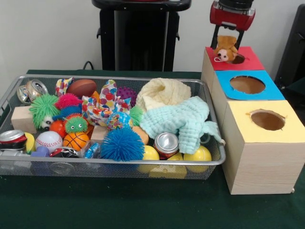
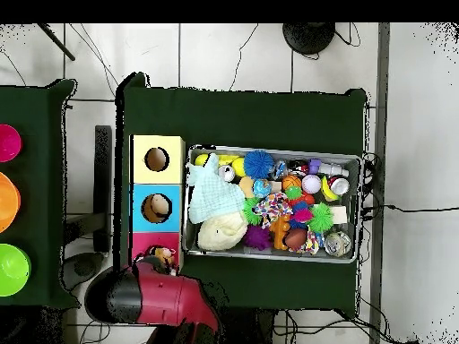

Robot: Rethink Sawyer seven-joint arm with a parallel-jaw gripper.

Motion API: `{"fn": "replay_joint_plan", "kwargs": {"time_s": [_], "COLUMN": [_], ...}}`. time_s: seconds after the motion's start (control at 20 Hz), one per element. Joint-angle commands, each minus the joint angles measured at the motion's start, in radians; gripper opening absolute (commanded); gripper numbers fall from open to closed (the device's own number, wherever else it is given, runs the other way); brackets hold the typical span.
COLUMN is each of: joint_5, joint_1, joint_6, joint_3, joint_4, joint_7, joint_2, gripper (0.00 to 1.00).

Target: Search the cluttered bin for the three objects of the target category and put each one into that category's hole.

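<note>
My arm reaching down from above, gripper (image 1: 228, 49) directly over the red-topped box (image 1: 248, 64), fingers clamped on a plush toy (image 1: 226, 47).

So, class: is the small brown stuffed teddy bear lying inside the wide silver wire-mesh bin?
No: the small brown stuffed teddy bear hangs at the red-topped wooden box's hole, under the gripper.

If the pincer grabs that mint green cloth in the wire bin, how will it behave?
The mint green cloth looks soft and crumpled, so it would probably sag and trail. It drapes over the bin's rim beside a can, so it may snag or drag that along.
</note>
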Motion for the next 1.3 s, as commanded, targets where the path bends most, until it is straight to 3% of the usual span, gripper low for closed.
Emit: {"fn": "replay_joint_plan", "kwargs": {"time_s": [0.05,0.2,0.65,1.3], "joint_5": [-0.081,-0.104,-0.147,-0.13], "joint_1": [-0.087,-0.101,-0.125,-0.057], "joint_6": [0.261,0.305,0.311,0.174], "joint_3": [-0.046,-0.036,-0.005,0.006], "joint_4": [-0.111,-0.132,-0.135,-0.053], "joint_7": [0.026,0.024,0.047,0.162], "joint_2": [-0.073,-0.087,-0.098,-0.067], "gripper": [1.0,1.0,1.0,1.0]}}
